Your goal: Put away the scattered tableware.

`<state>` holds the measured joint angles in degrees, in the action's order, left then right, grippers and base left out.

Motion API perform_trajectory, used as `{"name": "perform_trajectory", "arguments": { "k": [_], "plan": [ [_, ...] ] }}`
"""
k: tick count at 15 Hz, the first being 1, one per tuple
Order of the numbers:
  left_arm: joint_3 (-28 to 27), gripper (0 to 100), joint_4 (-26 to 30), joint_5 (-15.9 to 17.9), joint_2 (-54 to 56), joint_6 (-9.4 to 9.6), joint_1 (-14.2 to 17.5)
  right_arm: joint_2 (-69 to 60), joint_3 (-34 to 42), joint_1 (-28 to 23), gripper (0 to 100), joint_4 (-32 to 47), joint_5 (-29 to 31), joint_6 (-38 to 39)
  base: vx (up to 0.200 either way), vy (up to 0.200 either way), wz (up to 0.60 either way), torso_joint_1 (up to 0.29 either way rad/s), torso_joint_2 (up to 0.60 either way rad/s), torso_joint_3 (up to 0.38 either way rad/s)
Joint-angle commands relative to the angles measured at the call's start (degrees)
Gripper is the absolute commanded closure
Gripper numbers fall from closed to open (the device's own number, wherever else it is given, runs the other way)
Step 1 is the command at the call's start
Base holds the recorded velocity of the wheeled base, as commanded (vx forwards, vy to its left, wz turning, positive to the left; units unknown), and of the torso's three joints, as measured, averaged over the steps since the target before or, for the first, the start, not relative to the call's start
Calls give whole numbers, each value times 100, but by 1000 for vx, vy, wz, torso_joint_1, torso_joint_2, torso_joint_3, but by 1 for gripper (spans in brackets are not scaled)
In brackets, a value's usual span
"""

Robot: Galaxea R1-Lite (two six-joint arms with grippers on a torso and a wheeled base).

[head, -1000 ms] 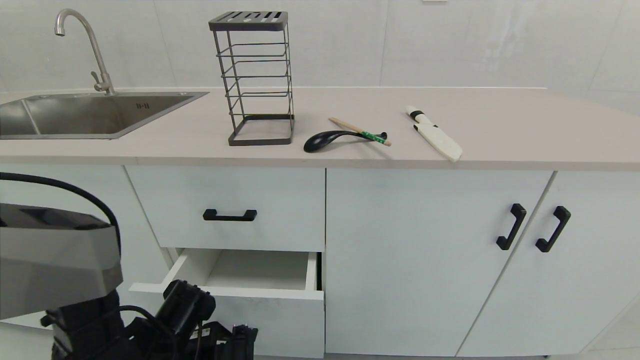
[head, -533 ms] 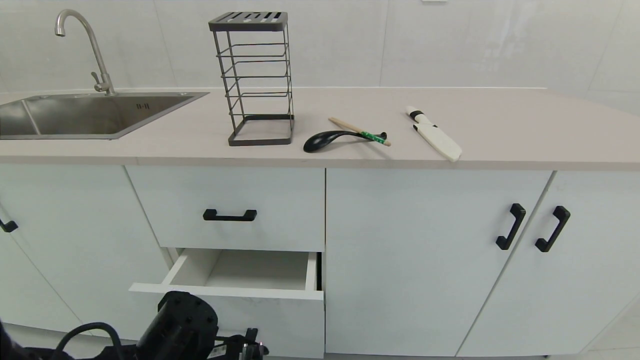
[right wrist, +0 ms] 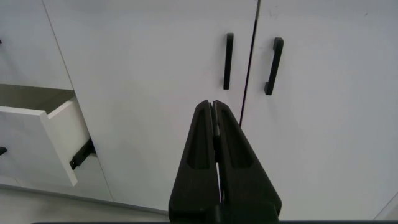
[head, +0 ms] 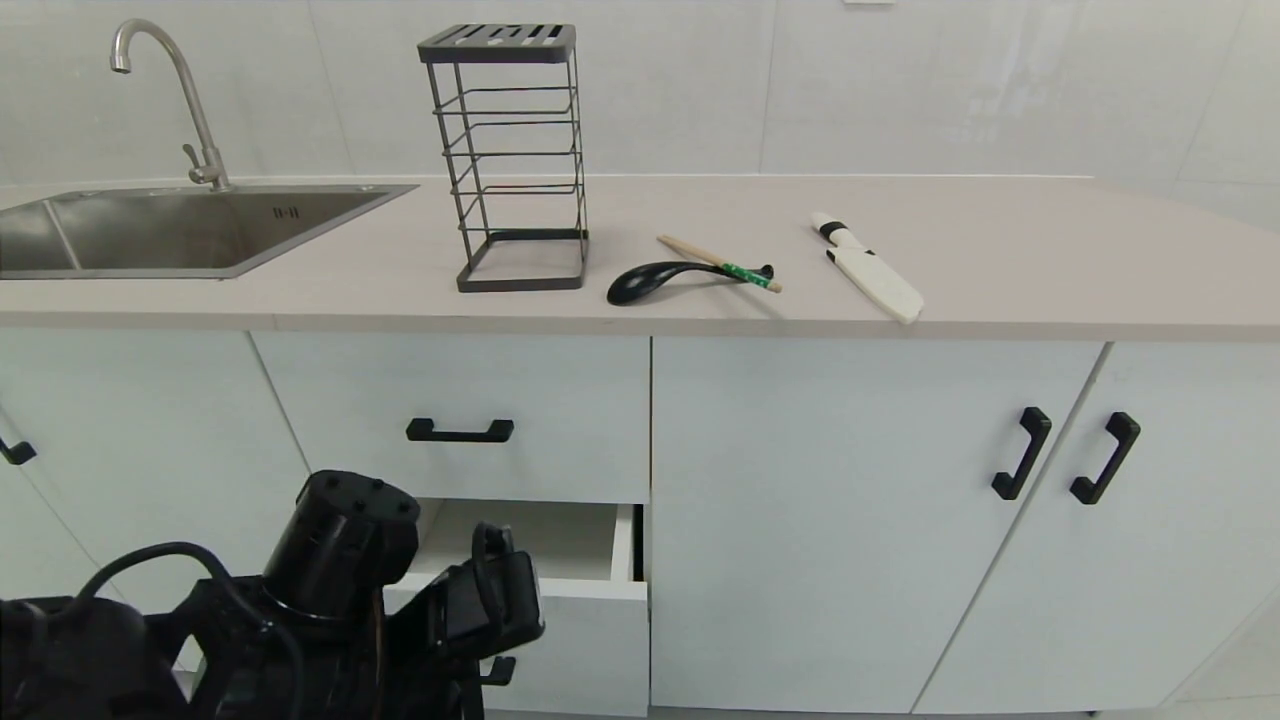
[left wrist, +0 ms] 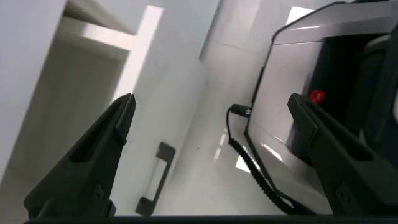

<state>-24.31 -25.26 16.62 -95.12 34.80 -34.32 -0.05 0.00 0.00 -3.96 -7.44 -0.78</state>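
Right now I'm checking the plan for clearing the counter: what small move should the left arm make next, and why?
Probably raise the left gripper toward the counter. Its jaws stand open and empty, low in front of the open drawer, while the spoon, chopsticks and knife lie up there.

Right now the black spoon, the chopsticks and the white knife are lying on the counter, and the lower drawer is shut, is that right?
Not quite. The lower drawer is not shut: it stands pulled open, as the head view shows. The black spoon, the chopsticks and the white knife do lie on the counter.
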Motion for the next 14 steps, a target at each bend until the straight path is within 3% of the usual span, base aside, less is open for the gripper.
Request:
{"name": "perform_trajectory", "arguments": {
  "k": [1,5,8,11,14],
  "plan": [
    [-48,0,30,17,-367,334,654,5,0,0,100,1,-3,-10,0,0,0,0,0,0],
    [-804,0,39,17,-1448,905,997,5,0,0,100,1,-3,-1,0,0,0,0,0,0],
    [-1050,0,30,17,-1913,1143,1164,5,0,0,100,1,-3,-1,0,0,0,0,0,0],
    [-1050,0,39,17,-2098,1187,1182,5,0,0,100,-8,-3,-1,0,0,0,0,0,0],
    [-707,0,39,35,-2028,1187,927,5,0,0,100,-8,-3,-1,0,0,0,0,0,0]
  ]
}}
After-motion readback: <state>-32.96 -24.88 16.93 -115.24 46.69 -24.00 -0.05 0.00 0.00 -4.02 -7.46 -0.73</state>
